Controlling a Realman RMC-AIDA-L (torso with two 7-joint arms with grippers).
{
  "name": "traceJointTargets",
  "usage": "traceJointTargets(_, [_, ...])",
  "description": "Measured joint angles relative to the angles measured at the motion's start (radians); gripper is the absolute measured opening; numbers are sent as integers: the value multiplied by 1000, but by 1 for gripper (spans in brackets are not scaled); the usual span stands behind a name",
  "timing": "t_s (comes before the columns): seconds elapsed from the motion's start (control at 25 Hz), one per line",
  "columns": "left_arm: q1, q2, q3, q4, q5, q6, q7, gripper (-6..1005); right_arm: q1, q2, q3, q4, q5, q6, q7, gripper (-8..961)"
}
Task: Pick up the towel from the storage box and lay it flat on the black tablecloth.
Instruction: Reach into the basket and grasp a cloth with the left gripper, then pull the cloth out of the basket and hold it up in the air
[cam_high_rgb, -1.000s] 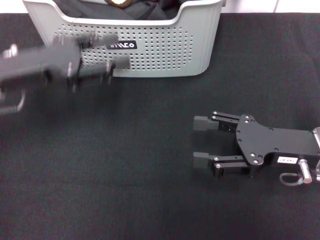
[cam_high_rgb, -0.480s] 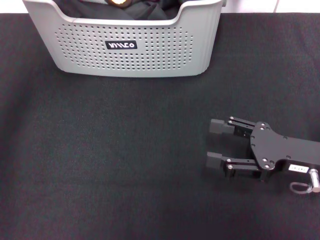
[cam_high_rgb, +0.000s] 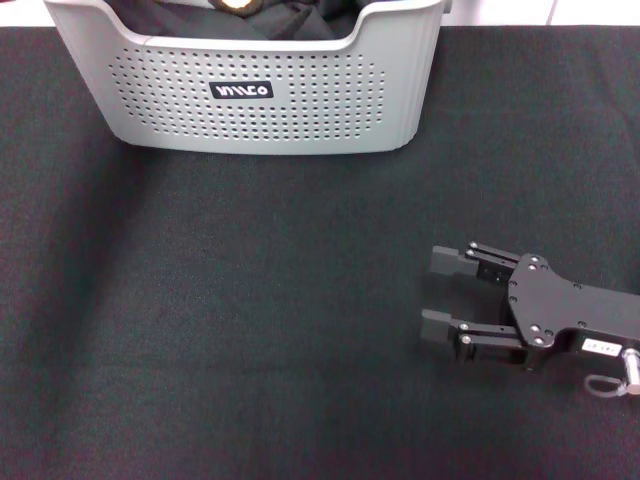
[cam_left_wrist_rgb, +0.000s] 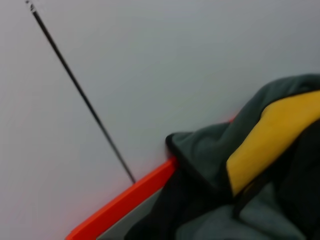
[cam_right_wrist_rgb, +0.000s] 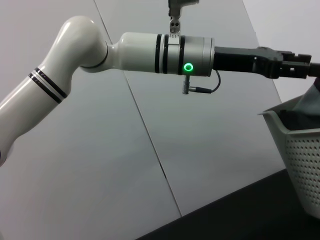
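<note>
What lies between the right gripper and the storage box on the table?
Only bare black tablecloth, as the head view shows: nothing stands between the open right gripper and the storage box.

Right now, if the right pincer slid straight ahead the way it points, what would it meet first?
Nothing, apparently: the open right pincer points toward the robot's left across bare black tablecloth. The storage box sits farther out, off that line.

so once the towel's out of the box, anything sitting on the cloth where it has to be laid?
Only the right tool, open, low over the black tablecloth at its right side. The towel is in the storage box; the cloth in front shows nothing else.
</note>
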Motion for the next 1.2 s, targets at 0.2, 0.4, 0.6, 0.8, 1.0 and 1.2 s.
traceJointTargets(0.2, [-6, 1, 4, -30, 61, -5, -37, 625, 0, 1, 0, 1, 0, -4, -2, 831])
traceJointTargets(0.4, [-30, 2, -2, -85, 83, -4, -54, 623, -1, 2, 0, 1, -1, -9, -7, 831])
traceJointTargets(0.6, [-77, 3, -35, -150, 124, 1, -83, 622, -4, 3, 0, 6, -1, -8, -13, 830])
traceJointTargets(0.8, [-86, 4, -38, -166, 135, 10, -84, 557, -11, 6, 0, 11, -1, -7, -14, 830])
traceJointTargets(1.0, [-80, 3, -29, -147, 132, 13, -80, 414, -13, 9, 0, 12, 0, -9, -15, 829])
traceJointTargets(1.2, [-60, 0, -29, -93, 114, 12, -80, 217, -15, 11, 0, 13, 0, -10, -17, 829])
